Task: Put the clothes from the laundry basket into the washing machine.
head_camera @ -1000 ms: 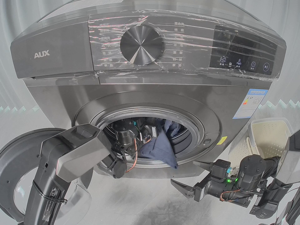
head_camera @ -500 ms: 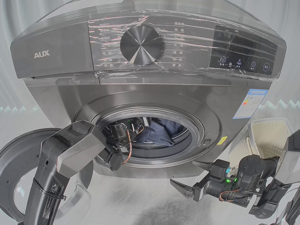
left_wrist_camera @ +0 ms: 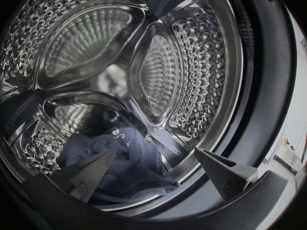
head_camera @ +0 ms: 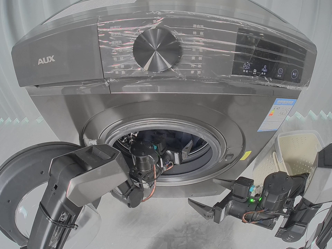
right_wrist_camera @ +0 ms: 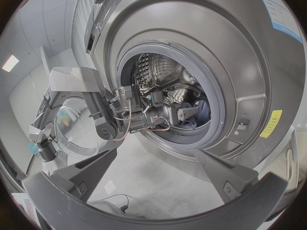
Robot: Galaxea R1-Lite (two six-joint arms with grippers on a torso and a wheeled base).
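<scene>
Garment (left_wrist_camera: 134, 168), one, blue, inside washing machine (head_camera: 69, 102)

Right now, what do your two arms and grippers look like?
Grey angular shells, black joints. The left arm has a copper-coloured cable and black cable tie; the right arm a green light. The left gripper and right gripper have dark, pointed wedge fingers with textured tips.

On the washing machine (head_camera: 69, 101), a brand logo (head_camera: 46, 60) is sitting on the left front panel and program names (head_camera: 118, 49) are flanking the dial (head_camera: 156, 49). Captioned icons (head_camera: 264, 69) are showing on the touch panel (head_camera: 273, 47). A blue energy label (head_camera: 277, 114) and a yellow warning sticker (head_camera: 245, 155) are sitting lower right, print too small.
</scene>
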